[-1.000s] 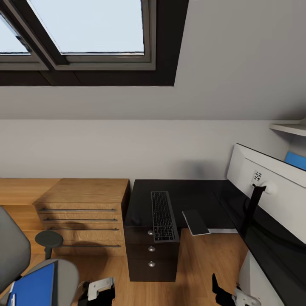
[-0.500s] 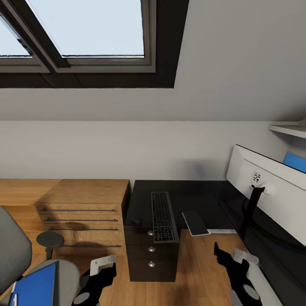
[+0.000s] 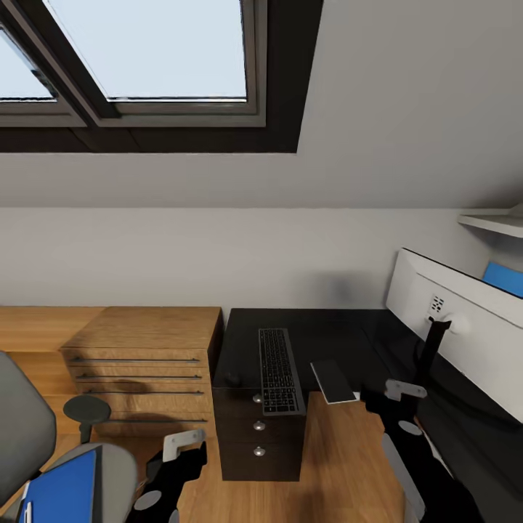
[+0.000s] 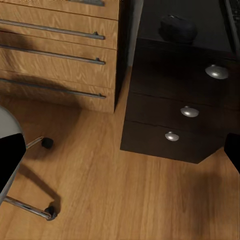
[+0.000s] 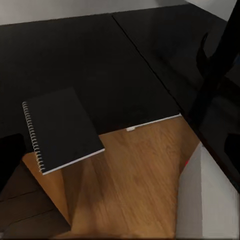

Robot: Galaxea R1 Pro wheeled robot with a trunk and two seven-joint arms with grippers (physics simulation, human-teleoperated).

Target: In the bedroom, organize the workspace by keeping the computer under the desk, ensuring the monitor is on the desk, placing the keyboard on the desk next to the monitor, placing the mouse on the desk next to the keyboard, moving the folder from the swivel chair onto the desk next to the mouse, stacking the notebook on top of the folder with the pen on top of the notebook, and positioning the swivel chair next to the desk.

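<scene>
While the folder [image 3: 62, 487] lies on the swivel chair [image 3: 29, 450] at far left, the keyboard [image 3: 278, 369] and notebook [image 3: 334, 380] overhang the table's [image 3: 327, 334] front edge, the monitor [image 3: 465, 327] stands along its right edge, and I cannot tell either arm's jaws.

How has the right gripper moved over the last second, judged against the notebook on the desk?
Yes. The right gripper has risen from the head view's lower edge towards the notebook at the desk edge, which has stayed put.
</scene>
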